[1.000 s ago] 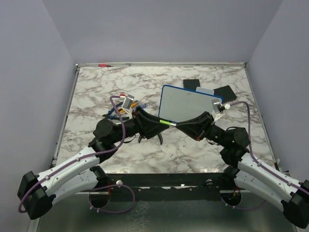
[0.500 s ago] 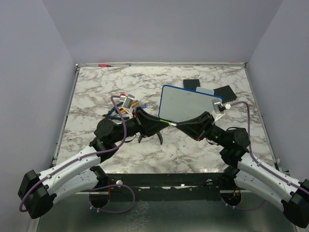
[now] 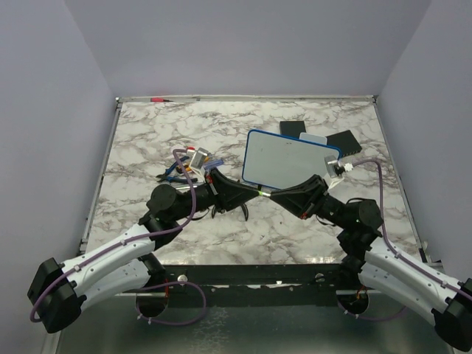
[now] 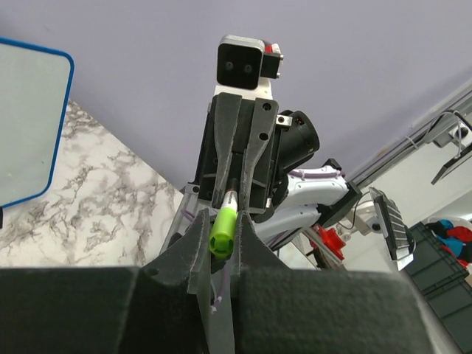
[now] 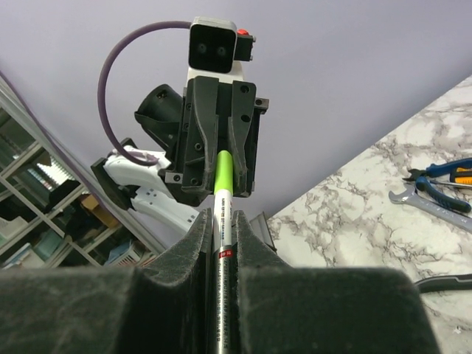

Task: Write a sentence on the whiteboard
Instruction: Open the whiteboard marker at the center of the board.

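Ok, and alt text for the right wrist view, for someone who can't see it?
Looking along the right tool, shut on a marker whose green cap is pinched by the left tool facing it head-on. At right, a marble table with blue-handled pliers and a wrench; plain lilac wall behind.

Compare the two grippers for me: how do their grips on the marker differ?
The left gripper is shut on the green cap; the right gripper is shut on the white barrel. The left gripper reaches in from the left, the right gripper from the right, tips facing. Both hold one marker above the table.
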Controlling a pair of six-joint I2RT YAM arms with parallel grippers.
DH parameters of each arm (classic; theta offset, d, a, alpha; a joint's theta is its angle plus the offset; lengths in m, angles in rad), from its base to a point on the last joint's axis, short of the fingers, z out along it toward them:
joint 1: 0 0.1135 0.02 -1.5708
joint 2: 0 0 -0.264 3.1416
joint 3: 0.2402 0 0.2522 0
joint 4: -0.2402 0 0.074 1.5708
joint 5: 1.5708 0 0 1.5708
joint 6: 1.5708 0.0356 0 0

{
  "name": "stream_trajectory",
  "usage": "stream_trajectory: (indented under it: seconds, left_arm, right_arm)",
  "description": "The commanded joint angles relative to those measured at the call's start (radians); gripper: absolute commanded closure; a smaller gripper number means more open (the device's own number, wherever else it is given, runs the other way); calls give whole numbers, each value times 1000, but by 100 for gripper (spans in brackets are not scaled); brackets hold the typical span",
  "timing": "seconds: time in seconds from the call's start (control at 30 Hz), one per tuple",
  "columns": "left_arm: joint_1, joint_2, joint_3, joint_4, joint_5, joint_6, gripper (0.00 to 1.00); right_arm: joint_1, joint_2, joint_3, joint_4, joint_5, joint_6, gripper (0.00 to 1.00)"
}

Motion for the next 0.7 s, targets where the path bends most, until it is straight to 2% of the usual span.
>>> stream_trajectory:
  seconds: [0.0,0.1,0.37,0.67]
  left_arm:
    - [39,-38,-10,55,-78,-5,100]
    - [63,-34,-4,62,-62,-25,100]
    - [123,-21,-35,182,-32,-124,100]
    - [168,-49,-46,175,-2,-110,100]
  right_arm:
    - [-4,-84,-16,-43,73,-43,99]
    - [-3,-126,-6,-126,93,-73,99]
    - [-2,-197,-14,-189,129,-93,99]
    - [-2,-245,25,-325,174,-155,99]
